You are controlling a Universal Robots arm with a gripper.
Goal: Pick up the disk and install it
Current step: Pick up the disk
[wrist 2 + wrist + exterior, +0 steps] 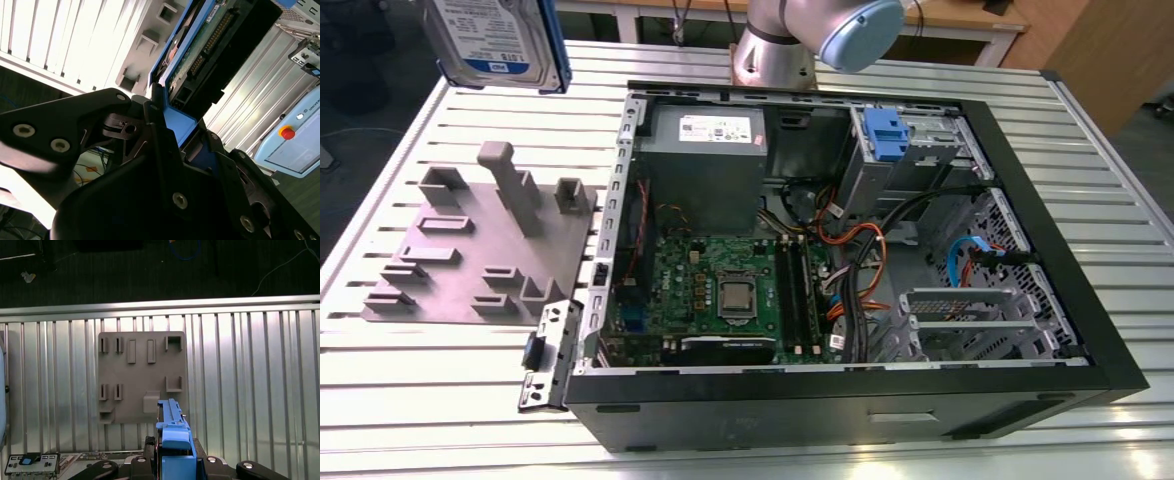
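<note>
A slatted aluminium worktop point(440, 400) carried everything. On it, toward the exterior view's right, lay an open black computer case point(1067, 300), its side panel off and the interior facing up. The arm's base point(781, 45) stood just beyond the far edge of the case.

Inside the case, a grey power supply box point(707, 160) sat at the far end, and a green motherboard point(720, 290) lay nearer the camera, touching the case floor. A bundle of orange, black and blue cables point(867, 260) ran between the motherboard and the drive cages. A small blue latch point(886, 135) stood in the far drive bay.

Beside the case, on the exterior view's left, a grey fixture plate point(467, 250) with raised slots and posts rested flat on the worktop.

The disk point(494, 40) hung in the air well above the worktop, beyond the fixture plate at the exterior view's upper left, its white-and-blue label facing the camera and its blue bracket around the edges. In the second wrist view the disk point(210, 35) showed its green circuit board. The pincer point(177, 125) was pressed onto the blue bracket, pinching the disk between black fingers point(155, 100). In the first wrist view the disk point(172, 425) appeared edge-on above the fixture plate point(135, 380).
</note>
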